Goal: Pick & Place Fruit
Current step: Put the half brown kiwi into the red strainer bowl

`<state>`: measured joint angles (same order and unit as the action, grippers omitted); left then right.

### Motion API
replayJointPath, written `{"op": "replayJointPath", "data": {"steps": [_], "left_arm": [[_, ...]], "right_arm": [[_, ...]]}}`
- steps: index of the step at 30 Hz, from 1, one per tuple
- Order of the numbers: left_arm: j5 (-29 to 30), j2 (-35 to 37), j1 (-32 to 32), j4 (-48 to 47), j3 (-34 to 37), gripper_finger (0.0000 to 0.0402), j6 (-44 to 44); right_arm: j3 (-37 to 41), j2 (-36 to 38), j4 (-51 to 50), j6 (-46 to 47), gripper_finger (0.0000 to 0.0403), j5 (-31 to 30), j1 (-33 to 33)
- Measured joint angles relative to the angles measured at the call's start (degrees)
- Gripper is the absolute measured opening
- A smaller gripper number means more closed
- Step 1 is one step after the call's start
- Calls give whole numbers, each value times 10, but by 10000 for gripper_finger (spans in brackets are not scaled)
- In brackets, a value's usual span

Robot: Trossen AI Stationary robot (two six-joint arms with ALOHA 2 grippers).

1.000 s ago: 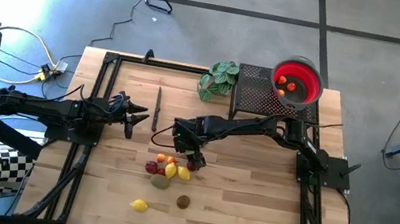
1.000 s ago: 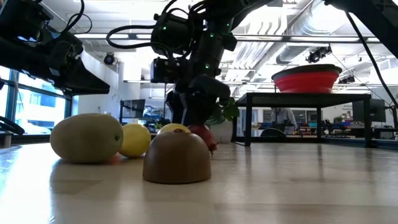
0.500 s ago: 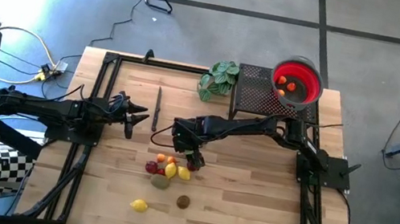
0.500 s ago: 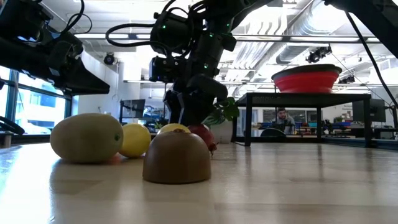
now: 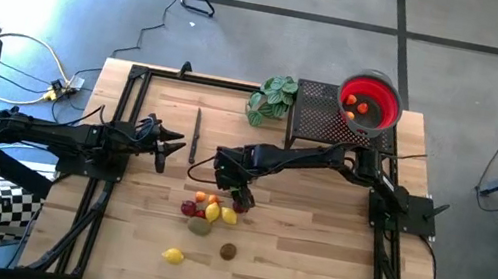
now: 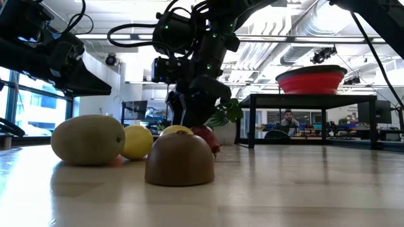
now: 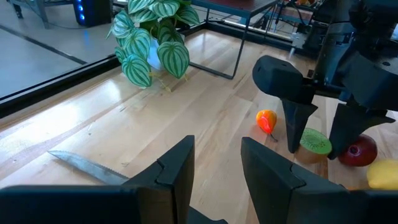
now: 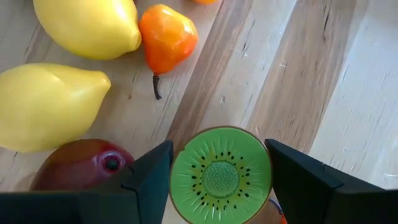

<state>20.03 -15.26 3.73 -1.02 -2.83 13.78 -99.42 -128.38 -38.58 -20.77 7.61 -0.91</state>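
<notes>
Right gripper point(image 8: 217, 180) is lowered over the cluster of fruit in mid-table, its two fingers point(image 8: 146, 180) spread and set on either side of the kiwi half point(image 8: 221, 174), which lies cut face up on the table point(image 5: 308, 271) between them. No gaps are seen between the pads and the green rim, so the kiwi half is gripped. Just beyond one finger a dark red fruit point(image 8: 78, 165) is crowded close, and past it two yellow lemons point(image 8: 50, 106) and a small orange pear point(image 8: 166, 36) are found; more fruit is scattered nearer the table's front edge, a brown one point(image 5: 227, 251) and a lone lemon point(image 5: 173, 256) among them.

For the grasp to stay good, the hold is best kept steady and centred — the rim is round and shallow, and a pad that sits high could squeeze it out sideways. The finger next to the red fruit should be watched, since that neighbour could be nudged or pinched along with the target. Now that hold is gained, a straight lift clear of the pile is called for before any swing toward the red bowl point(image 5: 370, 101) — raised on the black rack point(image 5: 320, 111) well behind the gripper, with a few pieces already inside.

Left gripper point(image 5: 163, 151) is parked well off to the side, near the knife point(image 5: 196, 136), fingers parted and holding nothing
</notes>
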Motion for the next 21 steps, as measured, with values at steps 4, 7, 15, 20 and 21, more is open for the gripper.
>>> {"op": "replayJointPath", "data": {"steps": [4, 7, 15, 20, 21], "left_arm": [[0, 0, 0, 0, 0, 127, 0], [0, 0, 0, 0, 0, 127, 0], [0, 0, 0, 0, 0, 127, 0], [0, 0, 0, 0, 0, 127, 0], [0, 0, 0, 0, 0, 127, 0]], "right_arm": [[0, 0, 6, 2, 244, -1, 0], [0, 0, 11, 2, 241, -1, 0], [0, 0, 14, 12, 232, -1, 0], [0, 0, 13, 17, 234, -5, 0], [0, 0, 12, 17, 231, -11, 0]]}}
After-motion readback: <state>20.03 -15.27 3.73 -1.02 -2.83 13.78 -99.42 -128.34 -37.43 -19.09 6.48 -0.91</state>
